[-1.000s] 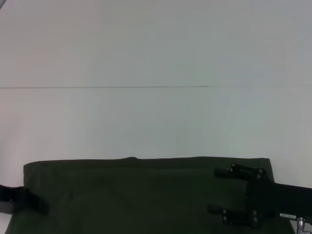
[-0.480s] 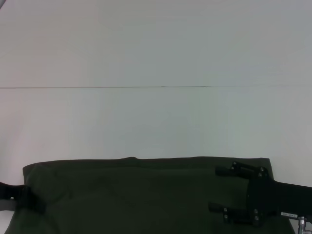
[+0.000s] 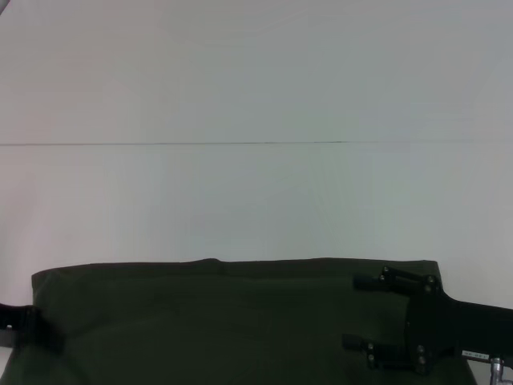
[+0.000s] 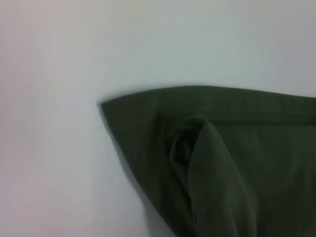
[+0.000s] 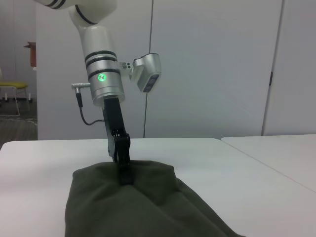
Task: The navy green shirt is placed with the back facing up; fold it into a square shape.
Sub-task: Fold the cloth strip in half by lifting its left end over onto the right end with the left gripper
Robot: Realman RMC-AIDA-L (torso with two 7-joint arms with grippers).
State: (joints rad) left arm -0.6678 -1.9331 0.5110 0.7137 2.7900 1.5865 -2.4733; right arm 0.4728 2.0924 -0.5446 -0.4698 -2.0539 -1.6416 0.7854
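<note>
Left end effector (image 3: 32,330) sits at the shirt's left edge, low at the near side of the head view, and over the last second it has drawn outward to the left. With it, the left corner of the navy green shirt (image 3: 232,321) has crept further left as well, so the cloth looks pulled taut along its far hem. The right wrist view shows this same end effector (image 5: 126,175) with its fingers buried in a raised tuft of fabric, so it appears closed on the shirt. A bunched fold near that corner shows in the left wrist view (image 4: 197,158).

Right end effector (image 3: 361,314) lies over the shirt's right portion, its two fingers spread apart above the fabric, and it has barely shifted in that time.

The shirt rests on the white desk (image 3: 256,192) at its near edge, spread wide, with no visible fold toward a square yet. My reading is that the left side is being stretched or gathered before a fold begins
</note>
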